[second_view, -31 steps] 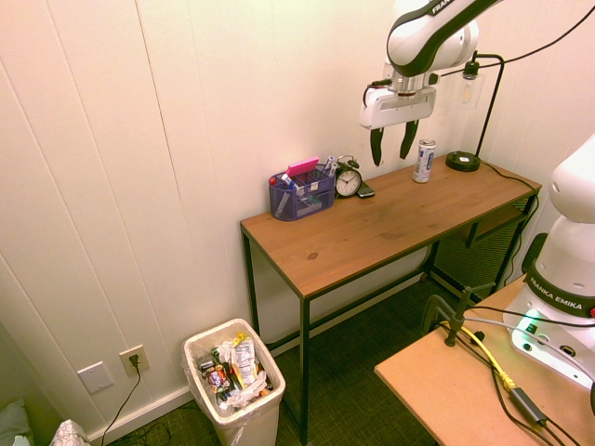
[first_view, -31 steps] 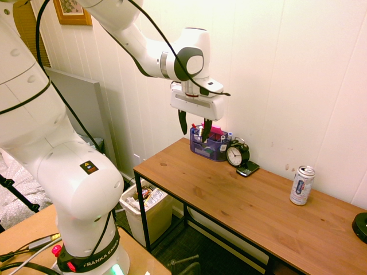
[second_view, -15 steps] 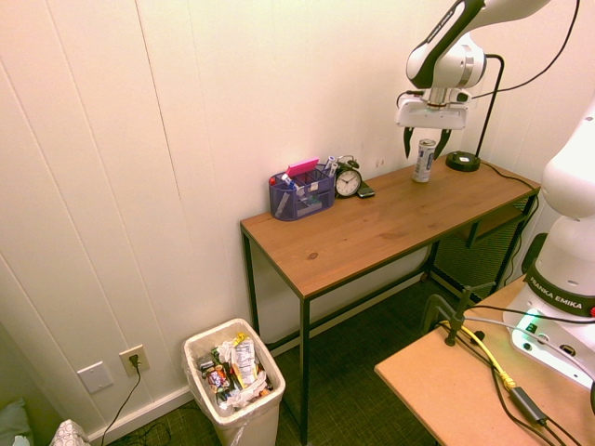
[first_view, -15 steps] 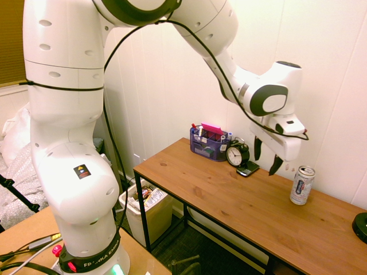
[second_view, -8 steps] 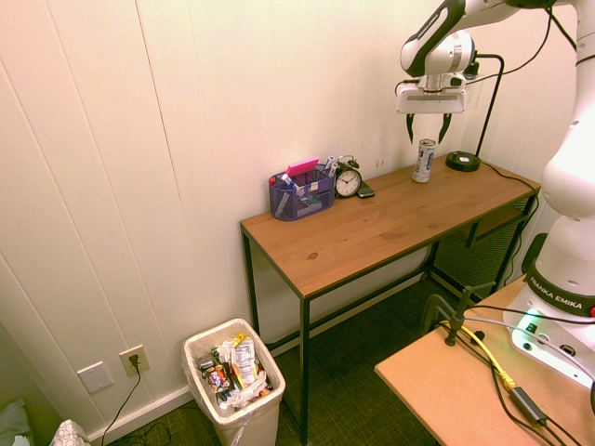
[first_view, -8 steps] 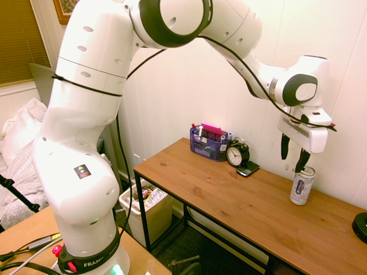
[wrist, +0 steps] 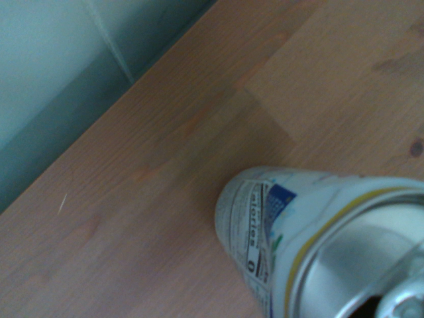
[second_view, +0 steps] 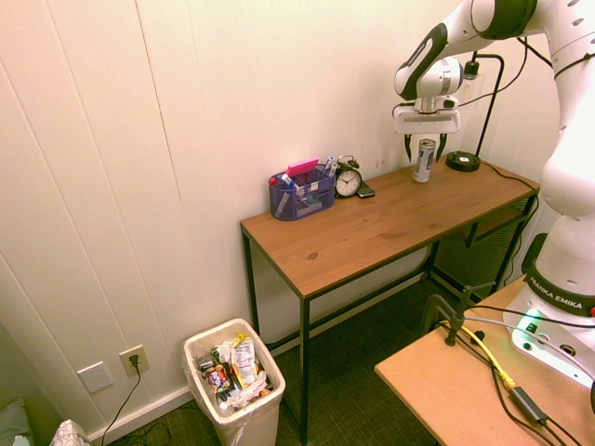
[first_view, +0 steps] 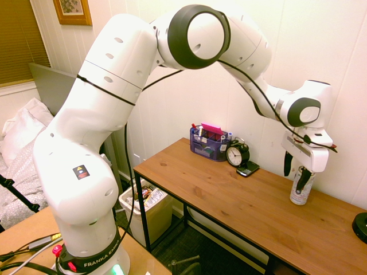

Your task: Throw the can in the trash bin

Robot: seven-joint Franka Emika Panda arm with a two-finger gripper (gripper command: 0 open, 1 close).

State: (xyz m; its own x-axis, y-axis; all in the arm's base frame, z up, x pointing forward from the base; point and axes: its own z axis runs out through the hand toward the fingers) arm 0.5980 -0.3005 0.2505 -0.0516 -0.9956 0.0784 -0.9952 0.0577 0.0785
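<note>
We have the pincer [second_view: 426, 148] open over the can [second_view: 424, 162], its two fingers standing apart on either side of the can's upper part, with nothing gripped. The can stands upright on the surface [first_view: 229, 197], near the wall [second_view: 307, 84] and, as the second exterior view shows it, just left of the lamp [second_view: 463, 161].

To grasp well, we should centre the fingers on the can, go straight down until they reach its body below the rim, and only then close, gently, since thin aluminium may dent. The wrist view shows what looks like an opened mouth beside the tab, so we had best lift without tilting in case liquid remains.

The wall leaves us little room behind the can, and the lamp limits us on the right in that same view. The more open side is toward the near edge and leftward, but the alarm clock [second_view: 348, 180] and the pen organizer [second_view: 302, 191] stand along the wall there, so we should carry high past them. The trash bin [second_view: 256, 420] sits low beyond the surface's left end, already quite full.
</note>
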